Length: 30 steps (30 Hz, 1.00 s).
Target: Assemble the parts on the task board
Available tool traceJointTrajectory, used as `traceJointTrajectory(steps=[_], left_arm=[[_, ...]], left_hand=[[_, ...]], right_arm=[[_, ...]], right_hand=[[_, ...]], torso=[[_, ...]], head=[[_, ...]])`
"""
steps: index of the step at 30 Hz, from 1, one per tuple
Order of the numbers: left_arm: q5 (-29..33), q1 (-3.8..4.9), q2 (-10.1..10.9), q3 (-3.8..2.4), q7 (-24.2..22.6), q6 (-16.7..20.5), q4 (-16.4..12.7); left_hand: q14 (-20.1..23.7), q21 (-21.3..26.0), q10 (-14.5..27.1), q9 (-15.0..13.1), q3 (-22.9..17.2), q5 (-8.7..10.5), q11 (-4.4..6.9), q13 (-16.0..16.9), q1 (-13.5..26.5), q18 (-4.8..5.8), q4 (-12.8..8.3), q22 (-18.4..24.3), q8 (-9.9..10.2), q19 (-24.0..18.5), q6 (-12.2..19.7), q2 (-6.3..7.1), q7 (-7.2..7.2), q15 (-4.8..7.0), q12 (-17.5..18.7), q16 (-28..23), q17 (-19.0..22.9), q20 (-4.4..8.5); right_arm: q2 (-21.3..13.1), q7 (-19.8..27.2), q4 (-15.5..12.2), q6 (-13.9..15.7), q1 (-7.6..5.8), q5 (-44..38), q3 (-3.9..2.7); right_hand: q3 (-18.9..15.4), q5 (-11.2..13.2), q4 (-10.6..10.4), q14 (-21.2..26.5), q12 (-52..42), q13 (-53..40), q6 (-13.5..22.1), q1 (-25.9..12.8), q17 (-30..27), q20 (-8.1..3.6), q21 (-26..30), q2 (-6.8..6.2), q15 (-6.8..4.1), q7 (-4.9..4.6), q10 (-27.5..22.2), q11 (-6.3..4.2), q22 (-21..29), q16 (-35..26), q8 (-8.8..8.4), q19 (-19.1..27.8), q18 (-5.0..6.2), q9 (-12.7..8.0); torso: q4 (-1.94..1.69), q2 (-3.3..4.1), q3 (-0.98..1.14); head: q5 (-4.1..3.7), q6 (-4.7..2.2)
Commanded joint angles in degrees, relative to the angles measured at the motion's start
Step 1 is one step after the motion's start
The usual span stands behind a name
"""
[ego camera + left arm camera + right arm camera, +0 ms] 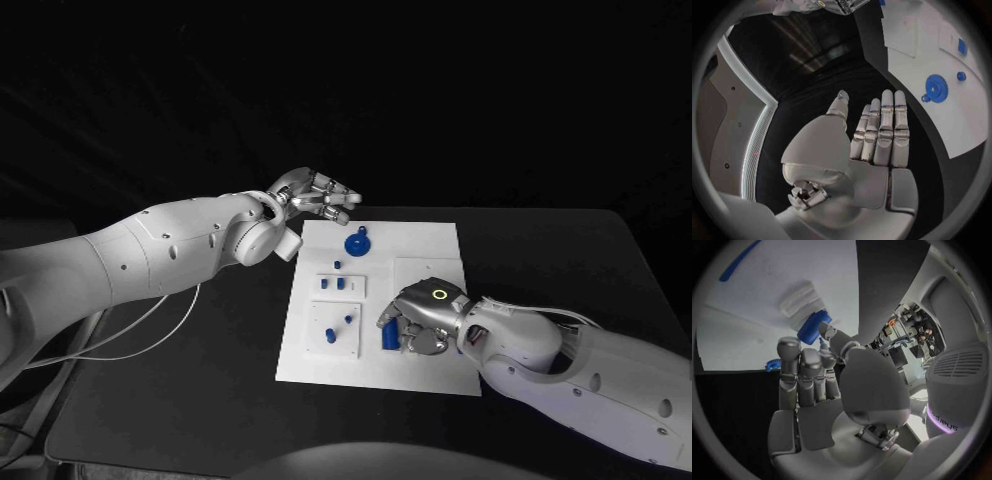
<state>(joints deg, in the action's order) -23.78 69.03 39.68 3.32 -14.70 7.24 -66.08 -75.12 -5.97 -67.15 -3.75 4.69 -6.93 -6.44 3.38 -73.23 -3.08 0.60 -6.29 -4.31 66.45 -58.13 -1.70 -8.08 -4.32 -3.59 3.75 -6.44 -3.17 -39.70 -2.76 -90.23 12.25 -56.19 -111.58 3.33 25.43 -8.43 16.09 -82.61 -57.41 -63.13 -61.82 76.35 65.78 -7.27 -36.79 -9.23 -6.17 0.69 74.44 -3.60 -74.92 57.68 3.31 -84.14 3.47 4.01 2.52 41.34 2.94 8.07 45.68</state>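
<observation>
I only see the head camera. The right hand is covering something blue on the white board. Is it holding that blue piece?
Observer: In the right wrist view, the right hand has its thumb tip against a chunky blue part. I cannot tell whether it grips it.
Operator: What's next to that part?
Observer: A white ribbed block sits right beside it on the task board.
Operator: Is the left hand carrying anything?
Observer: No. In the left wrist view, the left hand is part open, fingers gently bent, palm empty.
</observation>
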Motion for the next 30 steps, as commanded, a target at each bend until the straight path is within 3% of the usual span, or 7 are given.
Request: traceJointTrajectory(steps=[1, 4, 13, 23, 30], left_arm=[[-0.12, 0.01, -0.17, -0.01, -0.26, -1.09, -0.02], [-0.12, 0.01, -0.20, -0.01, -0.19, -1.19, 0.02], [-0.12, 0.01, -0.31, -0.01, -0.05, -1.39, 0.15], [-0.12, 0.02, -0.32, -0.01, 0.19, -1.59, 0.17], [-0.13, 0.02, -0.37, -0.01, 0.37, -1.89, 0.12]], left_hand=[[0.14, -0.31, 0.27, -0.05, 0.00, 0.36, 0.01, 0.07, 0.16, 0.01, 0.09, 0.10, -0.05, -0.11, 0.42, -0.35, -0.10, -0.04, 0.21, -0.13, -0.07, -0.35], [0.14, -0.31, 0.29, -0.04, 0.05, 0.44, 0.00, 0.08, 0.22, 0.02, 0.12, 0.12, -0.03, -0.12, 0.47, -0.36, -0.12, -0.05, 0.20, -0.13, -0.07, -0.36], [0.19, -0.32, 0.33, -0.04, 0.07, 0.50, -0.01, 0.07, 0.26, 0.02, 0.18, 0.15, -0.03, -0.14, 0.52, -0.41, -0.13, -0.06, 0.21, -0.14, -0.07, -0.37], [0.20, -0.33, 0.35, -0.05, 0.09, 0.58, -0.02, 0.08, 0.33, 0.02, 0.29, 0.18, -0.06, -0.16, 0.52, -0.49, -0.12, -0.07, 0.20, -0.14, -0.07, -0.38], [0.25, -0.32, 0.37, -0.04, 0.12, 0.64, -0.03, 0.07, 0.36, 0.02, 0.38, 0.21, -0.04, -0.19, 0.56, -0.52, -0.14, -0.08, 0.21, -0.13, -0.07, -0.39]], right_arm=[[0.24, -1.40, 0.09, -3.49, -0.37, -5.28, 0.22], [0.51, -1.81, 0.20, -4.06, -0.71, -6.31, 0.48], [1.80, -2.01, 0.75, -4.70, -1.30, -7.69, 1.29], [2.61, -1.48, 2.04, -5.42, -1.69, -8.32, 1.82], [3.54, -1.16, 2.97, -5.04, -1.74, -8.86, 2.35]], right_hand=[[-0.04, 0.24, -0.02, -0.12, -0.37, 0.04, 2.16, 0.88, 0.12, -0.14, -0.17, -0.42, -0.25, 0.75, 0.18, -0.50, -4.10, 0.24, 0.29, -0.10, -0.48, -0.20], [-0.33, 0.33, -0.55, 0.05, -1.07, -0.33, 4.18, 1.49, 0.12, -0.09, 0.09, -0.96, -0.19, 1.53, 0.25, -0.52, -4.02, 0.25, 0.33, 0.21, -0.60, -0.23], [0.37, 0.93, -1.97, 0.34, -1.30, -0.27, 6.02, 2.27, -0.08, 0.15, 0.45, -1.80, 0.07, 2.58, 0.20, -0.36, -3.90, 0.09, 0.28, 0.58, -0.63, -0.28], [2.60, 4.84, -0.39, 0.48, -1.01, 0.54, 2.61, 1.53, -0.07, 0.26, 0.21, -0.57, 0.22, 1.14, -0.34, -0.22, -3.91, 0.31, 0.32, 0.79, -0.70, -0.20], [4.12, 5.41, 0.07, 0.46, -1.29, 1.54, -0.56, 0.91, -0.02, 0.42, -0.17, -0.30, 0.45, 0.15, -0.72, 0.07, -3.94, 0.51, 0.28, 0.90, -0.73, -0.15]], torso=[[0.02, 0.03, 0.05], [-0.03, 0.00, 0.01], [0.02, 0.03, 0.02], [0.05, 0.03, -0.04], [0.01, 0.02, 0.02]], head=[[0.08, 0.07], [0.10, 0.15], [0.28, 0.27], [0.41, 0.48], [0.58, 0.71]])
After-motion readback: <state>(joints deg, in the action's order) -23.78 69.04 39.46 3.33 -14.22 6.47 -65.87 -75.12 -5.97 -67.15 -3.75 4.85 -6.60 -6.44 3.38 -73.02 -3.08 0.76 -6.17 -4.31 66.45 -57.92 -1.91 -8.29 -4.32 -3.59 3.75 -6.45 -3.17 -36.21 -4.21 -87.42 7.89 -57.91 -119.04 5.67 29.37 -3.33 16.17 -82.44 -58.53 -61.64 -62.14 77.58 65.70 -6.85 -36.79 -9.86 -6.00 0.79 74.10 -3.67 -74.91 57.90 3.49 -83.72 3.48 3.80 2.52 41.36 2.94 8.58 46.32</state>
